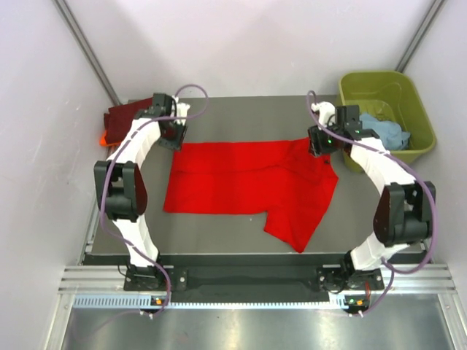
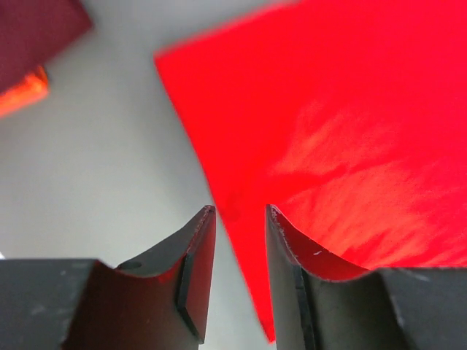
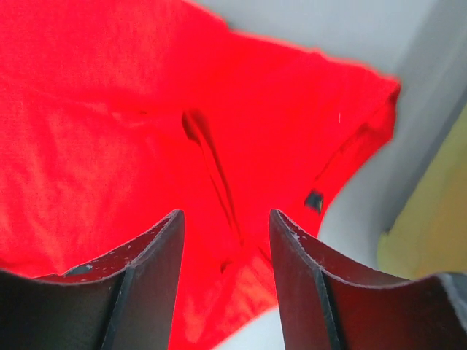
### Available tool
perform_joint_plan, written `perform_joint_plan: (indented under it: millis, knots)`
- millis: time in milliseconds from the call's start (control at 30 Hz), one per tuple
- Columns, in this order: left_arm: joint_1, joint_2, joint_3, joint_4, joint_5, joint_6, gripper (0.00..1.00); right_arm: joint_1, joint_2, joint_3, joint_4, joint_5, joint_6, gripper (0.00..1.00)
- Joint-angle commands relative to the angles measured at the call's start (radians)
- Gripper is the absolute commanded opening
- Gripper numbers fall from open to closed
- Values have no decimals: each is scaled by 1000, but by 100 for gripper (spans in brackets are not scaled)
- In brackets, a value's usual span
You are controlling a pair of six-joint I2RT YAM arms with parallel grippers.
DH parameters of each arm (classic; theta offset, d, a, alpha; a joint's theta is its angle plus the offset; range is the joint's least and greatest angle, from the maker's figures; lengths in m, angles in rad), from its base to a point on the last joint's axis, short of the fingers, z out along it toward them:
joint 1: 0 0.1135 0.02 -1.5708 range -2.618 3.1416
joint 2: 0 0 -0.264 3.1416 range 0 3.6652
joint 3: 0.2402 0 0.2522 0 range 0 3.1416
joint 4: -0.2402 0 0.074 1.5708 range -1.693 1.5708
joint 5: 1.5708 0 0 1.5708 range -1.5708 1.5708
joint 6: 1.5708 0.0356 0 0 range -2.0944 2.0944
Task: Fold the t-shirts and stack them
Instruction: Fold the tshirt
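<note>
A bright red t-shirt (image 1: 248, 182) lies spread on the grey table, partly folded, one sleeve hanging toward the front right. My left gripper (image 1: 174, 138) is open above its far left corner; the cloth edge (image 2: 241, 219) shows between the fingers, not gripped. My right gripper (image 1: 318, 146) is open above the shirt's far right part, over wrinkled red cloth (image 3: 219, 175). A dark maroon shirt (image 1: 122, 117) lies on an orange one (image 1: 104, 138) at the far left. A light blue shirt (image 1: 383, 131) lies in the tub.
An olive-green plastic tub (image 1: 419, 109) stands at the far right corner, close to my right arm. White walls enclose the table on three sides. The table's front edge (image 1: 241, 255) runs just beyond the arm bases.
</note>
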Motion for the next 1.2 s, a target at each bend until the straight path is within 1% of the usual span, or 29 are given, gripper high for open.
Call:
perform_joint_plan:
  millis: [0, 67, 100, 133, 233, 300, 467, 667, 900, 1100, 1133, 1167]
  knots:
    - [0, 70, 118, 15, 106, -63, 39, 30, 76, 71, 65, -40, 13, 50]
    - [-2, 168, 203, -28, 149, -111, 39, 44, 141, 106, 71, -56, 14, 49]
    - [-2, 200, 240, -89, 161, -122, 39, 50, 162, 122, 71, -60, 13, 49]
    - [-2, 257, 299, -117, 169, -163, 39, 59, 205, 139, 70, -69, 14, 49]
    - [-2, 323, 347, -162, 210, -207, 39, 70, 274, 209, 56, -97, 26, 49]
    - [-2, 331, 335, -147, 239, -221, 40, 78, 303, 252, 59, -100, 40, 49]
    - [-8, 339, 310, -137, 233, -224, 39, 95, 379, 318, 74, -100, 57, 49]
    - [-8, 342, 304, -147, 230, -220, 39, 122, 432, 348, 71, -97, 65, 49]
    - [-8, 342, 307, -144, 232, -223, 39, 139, 446, 332, 35, -94, 63, 48]
    - [-8, 345, 309, -136, 241, -232, 38, 139, 403, 280, 28, -65, 54, 47]
    - [-8, 346, 312, -136, 244, -232, 38, 139, 399, 272, 28, -62, 53, 47]
    - [-8, 345, 315, -136, 245, -232, 38, 138, 397, 262, 25, -62, 51, 44]
